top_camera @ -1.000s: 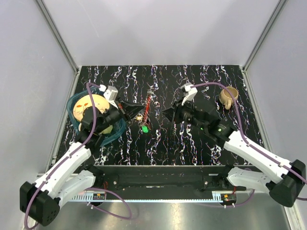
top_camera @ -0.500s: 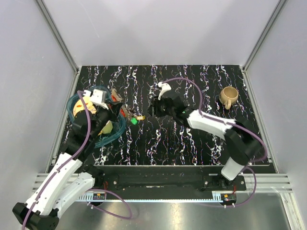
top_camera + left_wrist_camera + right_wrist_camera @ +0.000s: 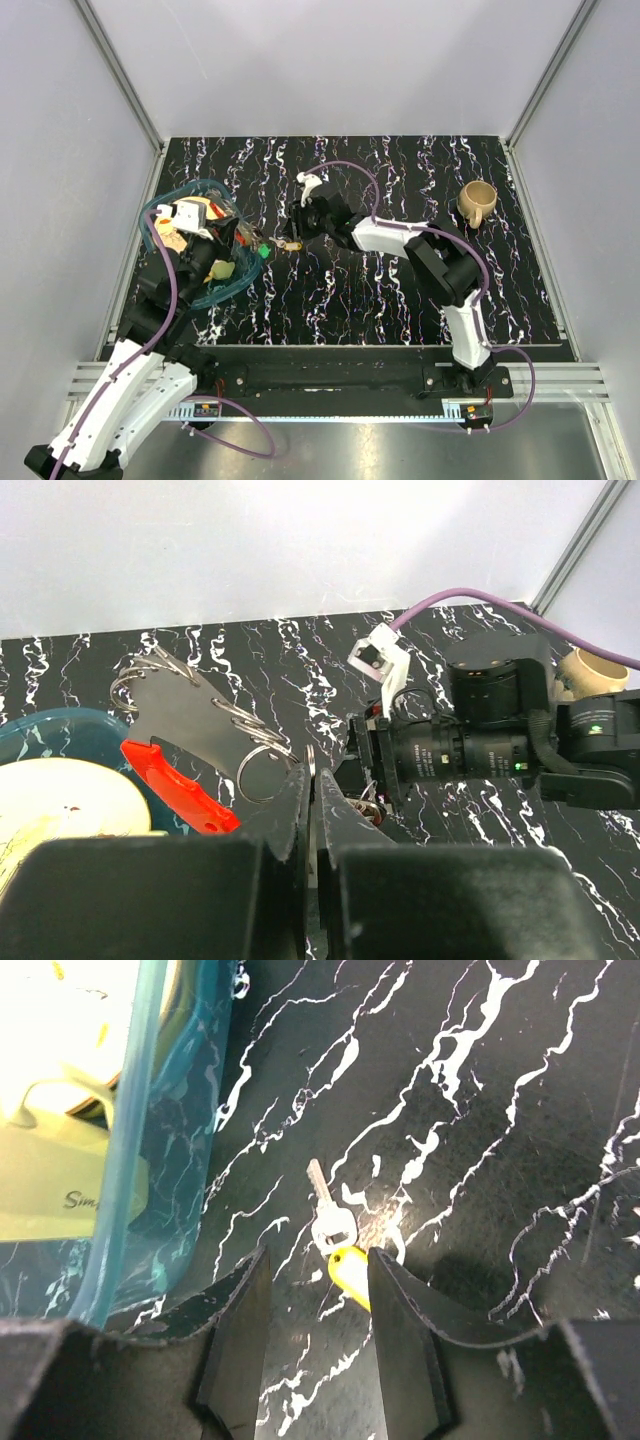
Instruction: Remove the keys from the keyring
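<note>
My left gripper [image 3: 310, 780] is shut on the edge of the keyring [image 3: 262, 770], a grey metal loop with a red piece [image 3: 180, 788] hanging to its left. Seen from above, the left gripper [image 3: 243, 238] hovers by the teal bowl, with a green key [image 3: 263, 252] dangling just under it. My right gripper [image 3: 318, 1290] stands open over the table, its jaws on either side of a yellow-headed key [image 3: 350, 1270] joined to a silver key [image 3: 330, 1215]. In the top view the right gripper [image 3: 293, 235] sits close to the right of the left one.
A teal bowl [image 3: 160, 215] holding a pale plate stands at the left, and its wall [image 3: 130, 1140] shows just left of the right gripper. A tan mug [image 3: 477, 200] stands at the back right. The right arm stretches across the middle of the table.
The left gripper has drawn back to the left with the keyring and green key. The right arm has reached further left after it, and its jaws have opened wider.
</note>
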You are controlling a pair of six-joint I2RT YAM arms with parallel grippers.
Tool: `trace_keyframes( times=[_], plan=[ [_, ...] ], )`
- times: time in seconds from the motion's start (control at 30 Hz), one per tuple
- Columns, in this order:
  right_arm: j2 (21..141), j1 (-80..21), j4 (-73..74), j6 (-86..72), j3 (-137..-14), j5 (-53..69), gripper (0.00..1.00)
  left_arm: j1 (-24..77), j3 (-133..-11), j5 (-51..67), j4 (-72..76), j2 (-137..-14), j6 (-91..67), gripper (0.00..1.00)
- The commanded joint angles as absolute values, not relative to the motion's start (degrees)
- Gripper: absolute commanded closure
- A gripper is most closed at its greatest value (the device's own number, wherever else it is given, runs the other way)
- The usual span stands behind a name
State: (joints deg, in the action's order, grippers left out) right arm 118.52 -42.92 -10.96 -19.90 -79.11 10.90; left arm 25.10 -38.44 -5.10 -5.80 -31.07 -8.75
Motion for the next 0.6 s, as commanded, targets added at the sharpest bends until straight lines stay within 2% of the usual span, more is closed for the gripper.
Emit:
trace_keyframes(
  times=[0.0,0.43,0.57],
  plan=[
    [122.5,-42.8,-12.9,-19.4,-84.5,13.0,0.52,25.0,-37.9,-7.5,-1.3,-29.9,-7.6,1.00],
    [130.5,-45.8,-1.9,-15.8,-92.3,6.2,0.52,25.0,-38.3,-6.7,-1.5,-29.8,-6.7,1.00],
    [131.3,-47.2,-2.6,-15.5,-91.6,6.2,0.52,25.0,-37.6,-7.3,-1.5,-28.7,-6.8,1.00]
  ],
)
